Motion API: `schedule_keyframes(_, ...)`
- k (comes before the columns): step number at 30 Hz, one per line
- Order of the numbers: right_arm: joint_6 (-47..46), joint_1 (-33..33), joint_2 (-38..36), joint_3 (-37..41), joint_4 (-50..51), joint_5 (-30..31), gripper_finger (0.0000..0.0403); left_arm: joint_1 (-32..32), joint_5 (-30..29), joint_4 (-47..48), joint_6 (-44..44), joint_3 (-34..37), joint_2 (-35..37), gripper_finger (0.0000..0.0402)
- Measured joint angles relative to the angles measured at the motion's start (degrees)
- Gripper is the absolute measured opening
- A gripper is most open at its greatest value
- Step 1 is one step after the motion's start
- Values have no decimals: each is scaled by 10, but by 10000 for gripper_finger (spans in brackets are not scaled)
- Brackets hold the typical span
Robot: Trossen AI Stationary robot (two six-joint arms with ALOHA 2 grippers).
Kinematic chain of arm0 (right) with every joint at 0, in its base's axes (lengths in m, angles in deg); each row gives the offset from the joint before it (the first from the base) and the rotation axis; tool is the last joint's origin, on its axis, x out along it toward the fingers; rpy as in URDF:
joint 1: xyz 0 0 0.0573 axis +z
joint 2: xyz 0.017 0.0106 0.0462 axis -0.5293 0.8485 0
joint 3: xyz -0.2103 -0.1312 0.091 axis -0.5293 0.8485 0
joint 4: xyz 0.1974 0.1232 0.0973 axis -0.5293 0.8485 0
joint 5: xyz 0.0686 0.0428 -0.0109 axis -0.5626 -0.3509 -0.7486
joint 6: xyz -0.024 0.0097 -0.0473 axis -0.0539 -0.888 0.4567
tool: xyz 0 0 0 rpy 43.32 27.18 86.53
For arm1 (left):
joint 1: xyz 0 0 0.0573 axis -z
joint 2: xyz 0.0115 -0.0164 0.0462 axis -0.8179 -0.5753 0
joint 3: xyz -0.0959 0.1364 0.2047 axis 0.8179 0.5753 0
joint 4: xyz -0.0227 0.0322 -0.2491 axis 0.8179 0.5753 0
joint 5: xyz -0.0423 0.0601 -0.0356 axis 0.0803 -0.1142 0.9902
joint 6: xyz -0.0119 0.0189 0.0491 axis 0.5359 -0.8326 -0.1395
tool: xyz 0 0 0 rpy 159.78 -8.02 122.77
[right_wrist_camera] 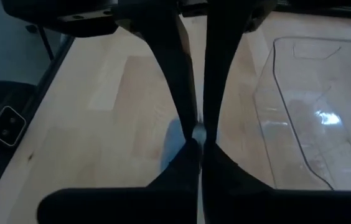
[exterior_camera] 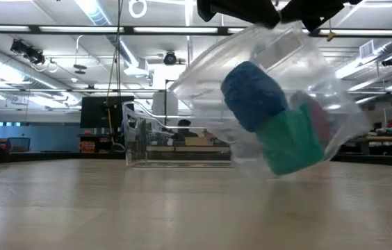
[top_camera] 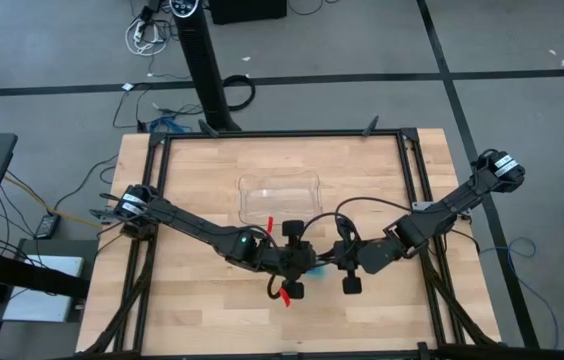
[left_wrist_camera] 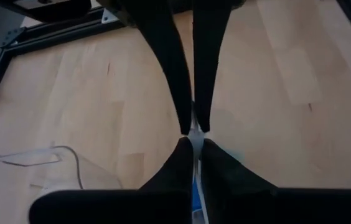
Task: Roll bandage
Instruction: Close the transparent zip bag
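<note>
The bandage is a compact blue roll point(exterior_camera: 251, 94) inside a clear plastic bag point(exterior_camera: 300, 62), next to a teal-green block point(exterior_camera: 290, 142). The bag hangs tilted over the middle of the table. I cannot tell whether its low corner point(exterior_camera: 279, 172) touches the wood. My left gripper point(top_camera: 307, 263) and my right gripper point(top_camera: 339, 262) meet tip to tip above it, both shut on the bag's top. Only a sliver of teal point(top_camera: 320, 268) shows between them in the high view. My left gripper point(left_wrist_camera: 193, 140) pinches a thin edge of the clear bag point(left_wrist_camera: 193, 132) between its two fingers. The fingers come from the table's left, slanting down. The bag hangs below the fingers with the roll inside. My right gripper point(right_wrist_camera: 197, 144) pinches the same clear edge point(right_wrist_camera: 198, 132) between its two fingers. It comes from the table's right, with its tips against the left gripper's tips. The bag hangs below.
A clear plastic tray point(top_camera: 280, 198) stands on the wood just beyond the grippers, and also shows in the low view point(exterior_camera: 175, 142). A black frame point(top_camera: 282, 135) runs around the table. Bare wood point(top_camera: 202, 310) lies toward the near edge.
</note>
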Motion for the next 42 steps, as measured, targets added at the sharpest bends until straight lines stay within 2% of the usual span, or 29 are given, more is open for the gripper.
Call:
schedule_keyframes(7,-5,0,0,0,5,-2,0,4,-8,17,-1,0,0,17)
schedule_keyframes(13,-7,1,0,0,12,-2,0,6,-7,69,22,0,0,17)
schedule_keyframes(19,-5,-1,0,0,9,-32,5,9,-7,70,29,0,0,19)
schedule_keyframes(22,-5,0,0,0,-6,-36,23,11,-7,72,29,-6,0,27)
schedule_keyframes(30,-2,2,0,0,-23,-26,101,12,-7,69,17,-40,1,27)
schedule_keyframes(34,4,1,0,0,-24,-7,119,12,-8,61,14,-45,2,27)
schedule_keyframes(39,9,-1,0,0,-26,-6,109,12,-8,56,14,-45,1,27)
schedule_keyframes(42,8,-4,0,0,-24,-9,66,12,-8,57,14,-45,1,27)
